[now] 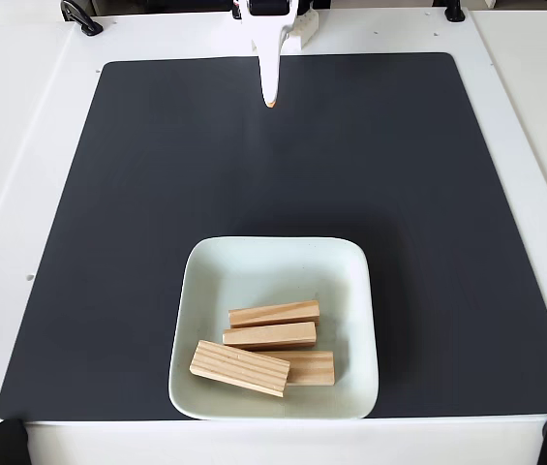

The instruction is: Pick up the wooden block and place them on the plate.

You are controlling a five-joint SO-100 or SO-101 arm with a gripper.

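From my remote station, the fixed view looks down across the workspace. Nearest the camera, two black clamps [9, 442] grip the front edge of the white table [21, 194], one at each lower corner.

Just beyond them sits the plate [205, 291], pale and square with rounded corners, resting on the near part of the dark mat [350, 145], roughly on the mat's middle line. I count four wooden blocks [240, 367] lying inside the plate, all gathered in its nearer half. The closest one lies tilted across the front and rests partly on top of another block behind and to its right. Two more lie side by side farther back, roughly parallel and touching or almost touching. The far half of the plate is bare.

Past the plate, the mat stretches away towards the far edge of the table.

At the far edge the white arm comes into the picture from the top, well apart from the plate. The gripper [270, 97] hangs point-down over the far strip of the mat, narrowing to a single tip with a small tan mark at its end. I see its fingers pressed together with nothing between them.
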